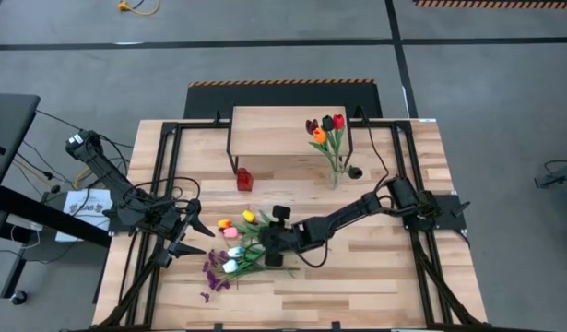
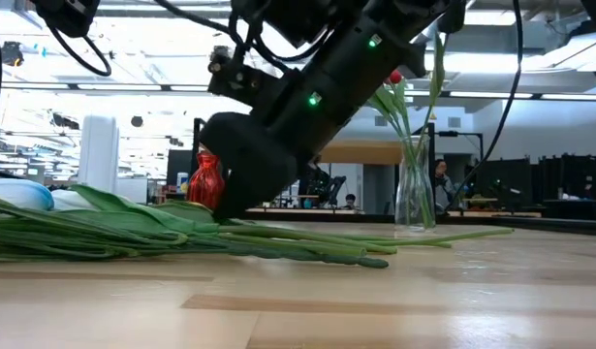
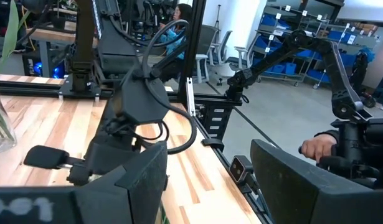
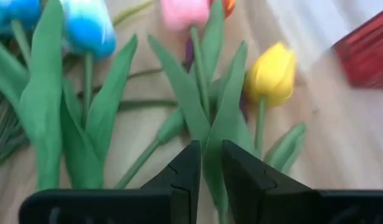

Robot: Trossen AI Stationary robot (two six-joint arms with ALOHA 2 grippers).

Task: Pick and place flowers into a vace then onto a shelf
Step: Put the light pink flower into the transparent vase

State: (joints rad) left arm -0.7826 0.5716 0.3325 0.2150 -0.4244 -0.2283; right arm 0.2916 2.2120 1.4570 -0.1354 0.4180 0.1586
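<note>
From above: right gripper [image 1: 267, 242] down on the loose flowers [image 1: 235, 249] lying at the table's [image 1: 375, 286] centre-left; left gripper [image 1: 193, 238] parked beside them, fingers standing apart, holding nothing. Glass vase [image 1: 336, 171] with red, orange and maroon tulips [image 1: 325, 129] beside the shelf [image 1: 288, 129], a red object [image 1: 244, 179] nearby. From the right wrist alone: fingers [image 4: 185, 171] narrowed to a slim gap around a green stem [image 4: 213, 134], with yellow tulip [image 4: 272, 73], pink and blue-white heads beyond. From table height only: stems flat on wood, vase upright
</note>
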